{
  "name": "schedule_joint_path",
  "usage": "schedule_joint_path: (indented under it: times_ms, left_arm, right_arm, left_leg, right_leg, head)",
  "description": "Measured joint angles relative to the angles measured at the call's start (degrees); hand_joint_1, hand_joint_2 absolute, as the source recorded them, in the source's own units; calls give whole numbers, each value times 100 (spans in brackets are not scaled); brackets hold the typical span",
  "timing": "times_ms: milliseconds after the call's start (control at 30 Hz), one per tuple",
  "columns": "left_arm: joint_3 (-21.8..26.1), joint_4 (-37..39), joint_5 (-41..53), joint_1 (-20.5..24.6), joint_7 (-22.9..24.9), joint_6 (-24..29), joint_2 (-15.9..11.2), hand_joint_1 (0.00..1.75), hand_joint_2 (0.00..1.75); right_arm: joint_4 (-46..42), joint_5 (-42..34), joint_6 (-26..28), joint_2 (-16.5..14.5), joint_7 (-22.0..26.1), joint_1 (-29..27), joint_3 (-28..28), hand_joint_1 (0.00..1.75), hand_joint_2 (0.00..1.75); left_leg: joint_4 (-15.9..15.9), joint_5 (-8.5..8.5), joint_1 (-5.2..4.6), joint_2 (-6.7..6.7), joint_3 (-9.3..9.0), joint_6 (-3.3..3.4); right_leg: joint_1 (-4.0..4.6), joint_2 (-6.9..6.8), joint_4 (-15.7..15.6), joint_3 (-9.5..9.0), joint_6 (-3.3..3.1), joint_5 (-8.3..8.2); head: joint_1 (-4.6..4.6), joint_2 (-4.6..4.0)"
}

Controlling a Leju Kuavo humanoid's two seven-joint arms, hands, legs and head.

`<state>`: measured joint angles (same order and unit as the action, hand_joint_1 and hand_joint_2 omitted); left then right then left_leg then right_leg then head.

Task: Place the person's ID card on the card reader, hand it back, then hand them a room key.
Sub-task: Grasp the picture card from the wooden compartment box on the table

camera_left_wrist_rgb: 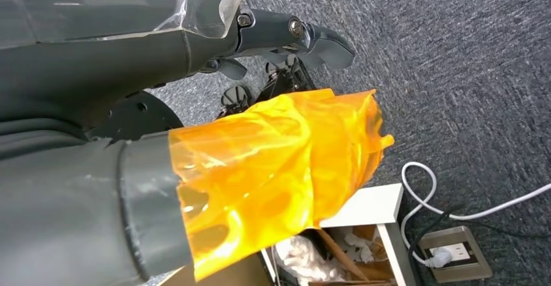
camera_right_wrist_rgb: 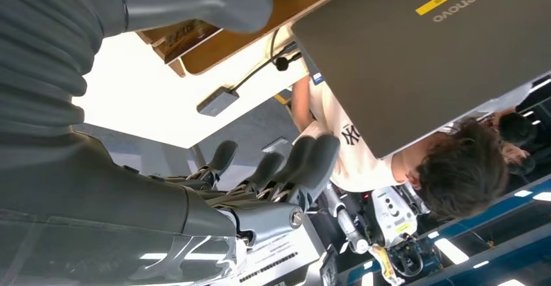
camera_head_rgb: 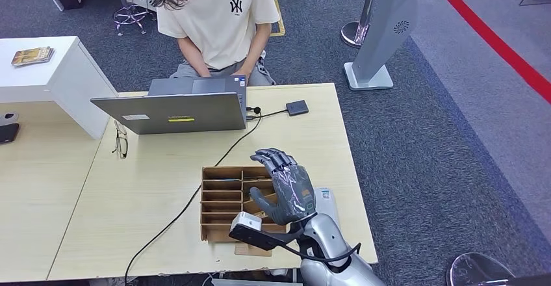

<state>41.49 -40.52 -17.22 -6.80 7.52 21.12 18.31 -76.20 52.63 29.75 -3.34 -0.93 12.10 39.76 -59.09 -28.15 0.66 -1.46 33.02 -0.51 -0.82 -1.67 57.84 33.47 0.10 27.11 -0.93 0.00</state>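
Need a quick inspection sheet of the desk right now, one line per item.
Surface: light wood table, mostly bare.
Job's things: wooden compartment organizer; small dark card reader near the far edge; ID card nothing seen.
Clutter: open laptop, glasses.
Hands: right hand raised above the organizer, holding nothing; left hand hanging over the carpet, holding nothing.
Cables: black cable across the table.
Surroundings: person seated opposite; grey carpet.

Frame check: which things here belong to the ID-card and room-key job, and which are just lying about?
Job: right hand, over the wooden divided tray; small black box on a cable, likely the card reader; the person.
Lying about: laptop, glasses, book on the white shelf.
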Motion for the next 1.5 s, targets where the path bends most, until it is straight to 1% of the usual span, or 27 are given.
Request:
schedule_joint_path:
  times_ms: [167, 833, 1267, 1500]
  left_arm:
    - [-114, -76, -85, -23, 31, 50, -2, 0, 0]
    - [-313, -220, -171, -85, 85, 96, -4, 0, 0]
    - [-560, -379, -289, -307, 114, 135, 1, 0, 0]
    - [-720, -507, -371, -437, 155, 167, 23, 0, 0]
  right_arm:
    - [101, 224, 45, 2, -84, 8, -49, 67, 175]
    - [339, 420, 62, 2, -174, 66, -143, 64, 175]
    - [561, 436, 52, 2, -204, 116, -206, 73, 175]
    - [720, 439, 54, 2, -204, 131, -274, 75, 175]
  left_leg:
    - [0, 0, 0, 0, 1, 0]
    - [0, 0, 0, 0, 1, 0]
    - [0, 0, 0, 0, -1, 0]
    - [0, 0, 0, 0, -1, 0]
  right_leg:
    - [0, -1, 0, 0, 0, 0]
    - [0, -1, 0, 0, 0, 0]
    - [0, 0, 0, 0, 0, 0]
    - [0, 0, 0, 0, 0, 0]
  head:
    - [0, 0]
    - [1, 0]
    - [1, 0]
    - [-1, 0]
